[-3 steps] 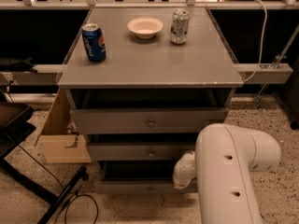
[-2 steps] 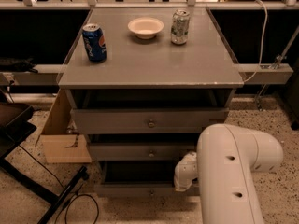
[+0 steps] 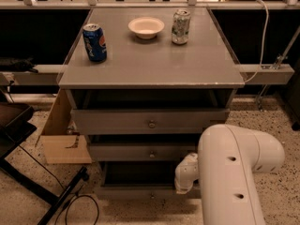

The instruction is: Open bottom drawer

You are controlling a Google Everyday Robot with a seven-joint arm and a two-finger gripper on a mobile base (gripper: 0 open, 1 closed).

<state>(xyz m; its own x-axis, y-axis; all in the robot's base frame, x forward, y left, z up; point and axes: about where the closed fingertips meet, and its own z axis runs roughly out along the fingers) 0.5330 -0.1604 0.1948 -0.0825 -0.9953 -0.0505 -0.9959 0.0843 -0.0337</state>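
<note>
The grey cabinet has three drawer fronts. The bottom drawer (image 3: 126, 191) is the lowest and narrowest; its small round knob (image 3: 151, 196) shows at the front. The front stands out from the cabinet, with a dark gap above it. My gripper (image 3: 184, 183) is at the right end of the bottom drawer, low beside the cabinet's right side, at the end of my big white arm (image 3: 234, 172). The arm's wrist covers it. The mid-sized drawer (image 3: 140, 152) and the top, widest drawer (image 3: 150, 121) are above, both standing out a little.
On the cabinet top (image 3: 150, 64) stand a blue can (image 3: 94, 42), a white bowl (image 3: 146, 27) and a silver can (image 3: 180, 26). A cardboard box (image 3: 61, 135) leans at the cabinet's left. A black stand and cable (image 3: 61, 196) lie on the floor at the left.
My arm and wrist have shifted slightly toward the camera. The bottom drawer front sits a little further out than before.
</note>
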